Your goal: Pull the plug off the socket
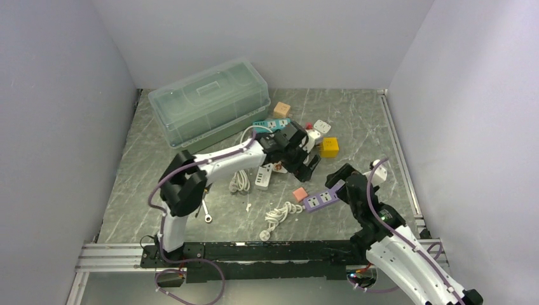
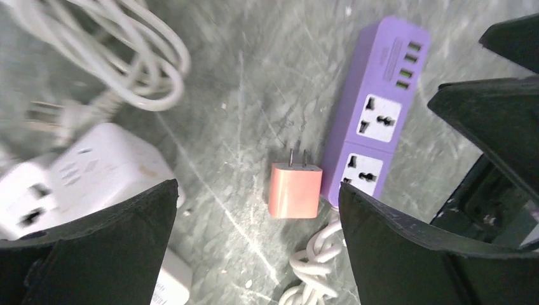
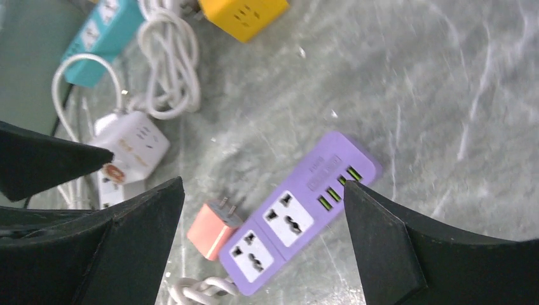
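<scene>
Plug (image 2: 295, 189), pink and boxy, lies loose on the grey marbled tabletop (image 1: 140, 190) near the middle, its two prongs bare and in no socket. At the far left stands a clear lidded box (image 1: 210, 101). Right of it lie a coiled white cord (image 2: 146, 70) and a white power strip (image 2: 89, 171). The left pincer (image 2: 257, 187) hangs above the plug, spread wide with nothing between its fingers. Just beside the plug on its right is the purple socket strip (image 2: 375, 136), both sockets showing. A yellow cube (image 1: 329, 147) sits farther back. Rightmost, the right pincer (image 3: 264, 182) hovers over the strip, likewise gaping and gripping nothing.
</scene>
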You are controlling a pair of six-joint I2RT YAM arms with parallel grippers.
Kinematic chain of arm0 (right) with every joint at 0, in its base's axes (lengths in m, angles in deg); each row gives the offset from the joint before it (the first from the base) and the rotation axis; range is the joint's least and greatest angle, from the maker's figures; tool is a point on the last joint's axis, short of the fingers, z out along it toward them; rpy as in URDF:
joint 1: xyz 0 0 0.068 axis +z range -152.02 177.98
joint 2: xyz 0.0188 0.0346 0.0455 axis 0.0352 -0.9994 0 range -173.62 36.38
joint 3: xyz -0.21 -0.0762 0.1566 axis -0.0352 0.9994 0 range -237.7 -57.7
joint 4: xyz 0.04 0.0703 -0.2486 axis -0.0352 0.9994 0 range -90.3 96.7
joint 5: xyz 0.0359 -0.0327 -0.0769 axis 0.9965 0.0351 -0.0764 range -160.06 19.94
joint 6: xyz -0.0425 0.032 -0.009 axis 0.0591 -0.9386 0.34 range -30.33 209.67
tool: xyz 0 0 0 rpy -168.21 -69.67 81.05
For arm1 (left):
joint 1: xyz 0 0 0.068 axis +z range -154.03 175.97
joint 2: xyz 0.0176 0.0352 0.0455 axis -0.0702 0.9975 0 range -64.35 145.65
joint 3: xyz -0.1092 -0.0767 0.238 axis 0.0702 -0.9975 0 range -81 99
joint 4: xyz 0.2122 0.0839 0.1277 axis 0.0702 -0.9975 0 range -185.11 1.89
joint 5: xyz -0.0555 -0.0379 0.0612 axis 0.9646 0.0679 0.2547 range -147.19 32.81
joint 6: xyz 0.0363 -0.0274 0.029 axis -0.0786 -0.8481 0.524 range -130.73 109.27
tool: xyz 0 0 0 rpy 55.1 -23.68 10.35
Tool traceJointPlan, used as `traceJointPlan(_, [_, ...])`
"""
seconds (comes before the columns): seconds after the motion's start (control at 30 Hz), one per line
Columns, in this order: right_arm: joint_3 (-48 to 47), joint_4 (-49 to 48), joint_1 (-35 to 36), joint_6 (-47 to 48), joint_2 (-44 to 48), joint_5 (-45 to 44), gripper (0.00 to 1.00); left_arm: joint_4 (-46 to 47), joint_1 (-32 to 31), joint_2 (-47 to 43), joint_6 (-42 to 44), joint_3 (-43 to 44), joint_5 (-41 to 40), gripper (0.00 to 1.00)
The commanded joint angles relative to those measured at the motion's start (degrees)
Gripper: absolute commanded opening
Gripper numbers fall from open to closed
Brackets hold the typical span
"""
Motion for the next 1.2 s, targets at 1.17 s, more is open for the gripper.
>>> traceJointPlan(1.17, [-25.01, -5.9, -12.47, 34.87, -3.56, -0.45, 1.0, -11.08, 32.42, -73.74, -7.28, -36.44, -38.96, 1.0])
